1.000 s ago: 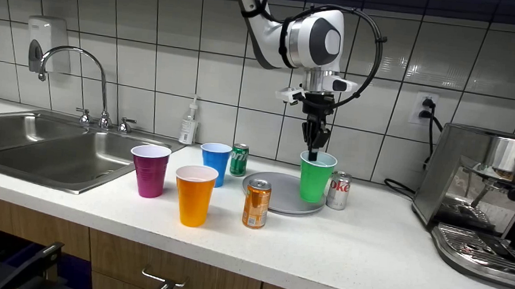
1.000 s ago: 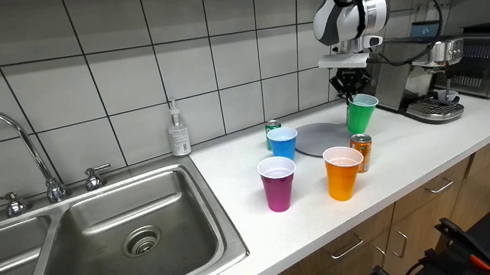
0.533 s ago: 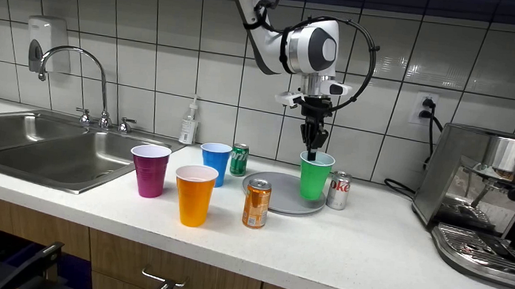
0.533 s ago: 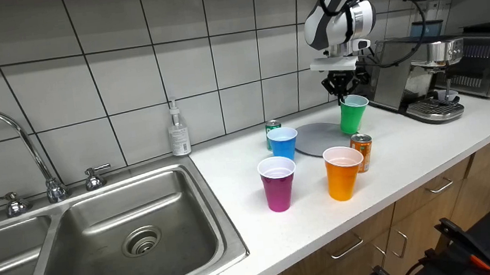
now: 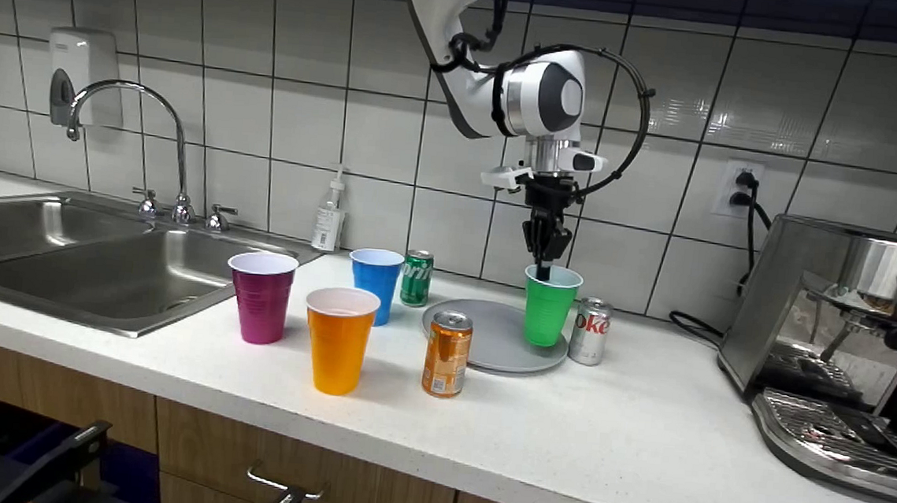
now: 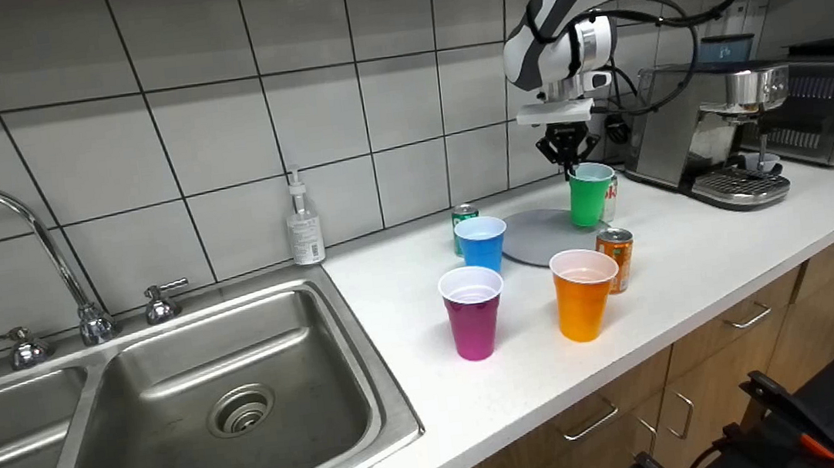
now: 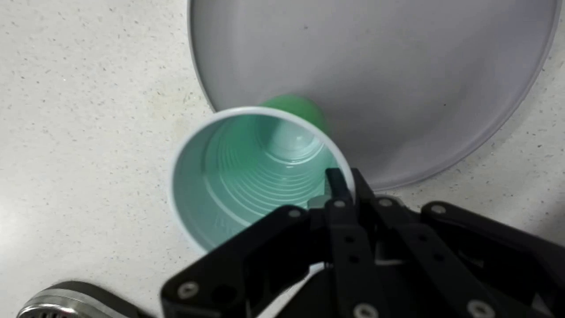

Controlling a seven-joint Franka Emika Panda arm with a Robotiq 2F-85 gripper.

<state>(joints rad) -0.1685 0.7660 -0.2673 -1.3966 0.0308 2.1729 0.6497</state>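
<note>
A green cup (image 5: 548, 315) with a pale inside hangs from my gripper (image 5: 543, 272), which is shut on its rim. In the wrist view one fingertip lies inside the cup (image 7: 265, 176) and one outside, with the white rim pinched between. The cup leans slightly, its bottom over the edge of the grey plate (image 7: 375, 66); whether it touches the plate (image 5: 490, 335) I cannot tell. Close to the cup, in an exterior view, stands a silver Coke can (image 5: 589, 334). An orange can (image 5: 447, 358) is in front of the plate.
Orange (image 5: 338, 346), purple (image 5: 262, 302) and blue (image 5: 376, 287) cups stand between plate and sink (image 6: 398, 422). A green can (image 5: 416, 279) is behind the blue cup, a soap bottle (image 6: 305, 234) by the wall. A coffee machine (image 5: 854, 319) occupies the far side.
Gripper and cup have shifted a little toward the sink side, and the cup hangs more upright, its bottom slightly higher. The silver can now shows behind it in an exterior view.
</note>
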